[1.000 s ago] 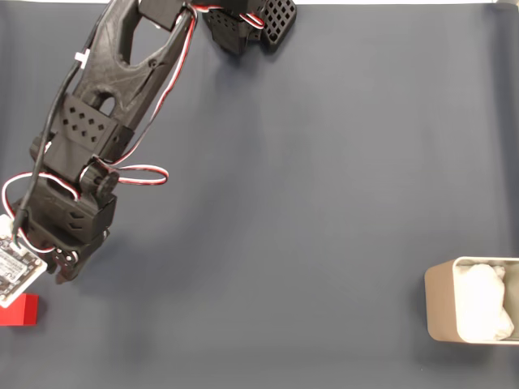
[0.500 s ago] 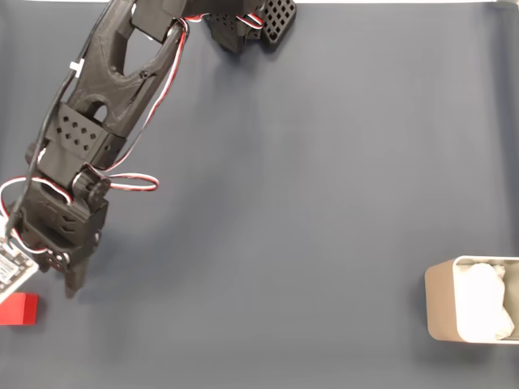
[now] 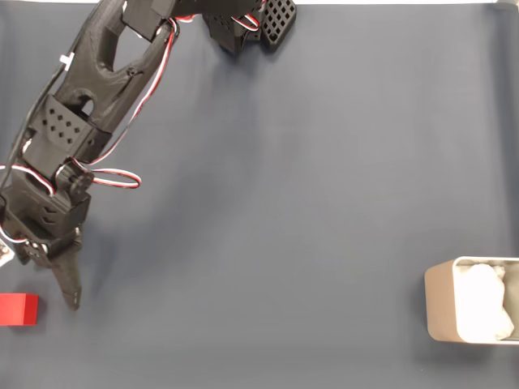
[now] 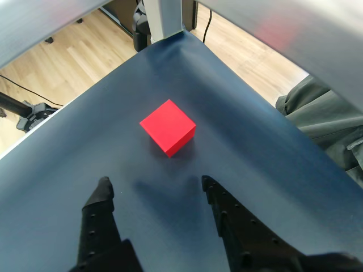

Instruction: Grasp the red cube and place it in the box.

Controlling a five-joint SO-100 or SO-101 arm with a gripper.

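The small bright red cube lies on the dark blue surface, at 12 o'clock from the black jaws in the wrist view. They stand apart, empty, probably to straddle it. The beige open-top box waits well apart.
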